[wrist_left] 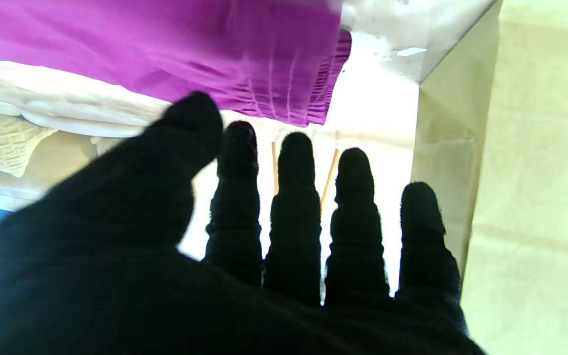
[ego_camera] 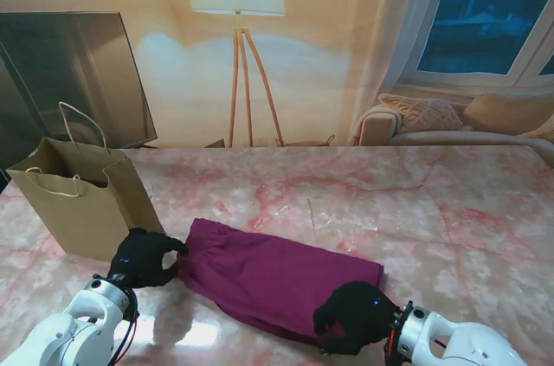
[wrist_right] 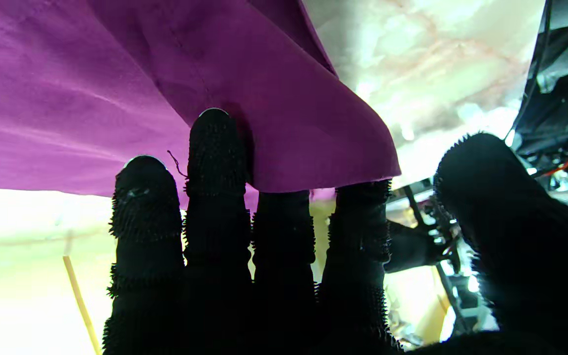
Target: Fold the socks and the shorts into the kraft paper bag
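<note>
Now the purple shorts (ego_camera: 277, 278) lie flat on the pink table (ego_camera: 450, 210), right at the fingertips of both hands. The left hand (ego_camera: 143, 258) has its fingers (wrist_left: 294, 197) spread apart, holding nothing. The right hand (ego_camera: 355, 316) presses its fingers (wrist_right: 215, 158) against the cloth edge; I cannot tell if it grips. The paper bag (ego_camera: 82, 197) stands just beside the left fingers.

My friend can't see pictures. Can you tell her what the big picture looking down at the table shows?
Purple shorts lie folded on a pink marble table, with a black-gloved robot hand at each end: the left hand at the waistband end, the right hand at the nearer corner. An open kraft paper bag stands upright at the left, beside the left hand.
</note>
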Robot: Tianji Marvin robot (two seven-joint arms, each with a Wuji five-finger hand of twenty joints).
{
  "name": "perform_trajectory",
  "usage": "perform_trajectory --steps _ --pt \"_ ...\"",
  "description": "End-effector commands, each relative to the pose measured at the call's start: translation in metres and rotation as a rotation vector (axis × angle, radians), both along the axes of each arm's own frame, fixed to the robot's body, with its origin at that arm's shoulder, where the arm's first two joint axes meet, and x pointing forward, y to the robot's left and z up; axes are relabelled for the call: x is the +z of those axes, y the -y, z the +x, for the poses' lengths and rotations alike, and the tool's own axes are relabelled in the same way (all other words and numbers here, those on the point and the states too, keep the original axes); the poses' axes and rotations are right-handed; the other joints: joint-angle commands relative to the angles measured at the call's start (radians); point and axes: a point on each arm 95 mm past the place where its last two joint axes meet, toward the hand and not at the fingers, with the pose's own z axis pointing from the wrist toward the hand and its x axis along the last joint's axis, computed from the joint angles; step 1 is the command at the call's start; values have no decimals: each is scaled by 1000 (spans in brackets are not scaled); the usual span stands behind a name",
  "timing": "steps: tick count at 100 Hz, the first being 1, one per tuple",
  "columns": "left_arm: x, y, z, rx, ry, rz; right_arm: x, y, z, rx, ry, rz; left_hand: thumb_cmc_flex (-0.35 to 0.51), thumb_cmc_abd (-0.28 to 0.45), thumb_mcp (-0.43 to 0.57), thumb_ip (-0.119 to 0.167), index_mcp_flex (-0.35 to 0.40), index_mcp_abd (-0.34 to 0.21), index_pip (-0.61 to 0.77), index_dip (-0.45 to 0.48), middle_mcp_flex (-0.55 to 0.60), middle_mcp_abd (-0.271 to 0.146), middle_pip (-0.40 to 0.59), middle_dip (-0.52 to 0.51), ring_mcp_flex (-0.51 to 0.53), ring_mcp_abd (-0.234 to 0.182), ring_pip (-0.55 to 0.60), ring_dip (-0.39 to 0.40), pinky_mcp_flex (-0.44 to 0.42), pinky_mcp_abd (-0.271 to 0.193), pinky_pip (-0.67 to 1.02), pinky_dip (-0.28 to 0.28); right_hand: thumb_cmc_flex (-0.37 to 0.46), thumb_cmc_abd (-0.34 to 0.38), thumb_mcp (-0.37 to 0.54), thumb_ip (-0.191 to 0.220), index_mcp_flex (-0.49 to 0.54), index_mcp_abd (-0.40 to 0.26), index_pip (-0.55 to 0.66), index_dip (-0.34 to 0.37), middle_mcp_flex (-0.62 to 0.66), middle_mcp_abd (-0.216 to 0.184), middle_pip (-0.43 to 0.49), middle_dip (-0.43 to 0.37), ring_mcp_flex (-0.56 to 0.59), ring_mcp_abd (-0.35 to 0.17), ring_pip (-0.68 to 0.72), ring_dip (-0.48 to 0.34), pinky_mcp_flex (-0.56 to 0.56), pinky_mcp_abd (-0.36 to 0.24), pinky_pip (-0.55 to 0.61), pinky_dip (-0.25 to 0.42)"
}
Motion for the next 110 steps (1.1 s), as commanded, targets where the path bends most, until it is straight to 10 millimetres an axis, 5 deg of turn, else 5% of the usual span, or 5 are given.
perform_trajectory --steps 1,42,70,84,110 --pt "7 1 -5 -17 -7 0 2 0 -4 10 12 -10 -53 -38 -22 6 -35 15 -42 -8 -61 32 -24 -14 -44 -3 -38 -19 -30 -5 -36 0 -77 66 -53 104 -10 16 -95 80 -38 2 -48 -44 -42 8 -75 -51 -42 17 -39 -33" --pt "23 14 -7 20 -5 -88 16 7 -10 -37 70 111 -93 276 -294 79 -63 111 -166 -24 -138 114 -67 -59 -47 44 -111 -101 9 -41 -108 -2 -188 289 -249 183 -242 68 -255 -25 -80 31 -294 -175 -82 16 -293 -255 -158 19 -209 -276" --pt "13 33 18 87 -66 -93 3 10 5 -125 97 62 -11 245 -133 81 -334 308 -388 -183 -402 189 -85 -139 -185 65 -128 -186 2 -95 -129 -175 -45 324 145 212 -229 53 -205 -54 -120 16 -302 -171 -128 -9 -322 -288 -166 -16 -230 -353" --pt "7 37 32 109 -131 -85 -11 11 18 -176 60 36 -18 261 -187 82 -504 374 -456 -216 -597 210 -94 -167 -323 53 -143 -205 -83 -134 -201 -224 -18 305 177 190 -232 44 -185 -73 -143 8 -295 -166 -152 -16 -333 -291 -185 -26 -242 -358" --pt "-5 38 57 156 -207 -69 -35 12 36 -224 2 -17 24 250 -161 84 -564 392 -478 -203 -674 215 -91 -178 -355 68 -129 -198 -117 -97 -221 -229 4 279 194 164 -222 35 -153 -87 -158 7 -285 -161 -164 -21 -339 -296 -193 -36 -251 -357"
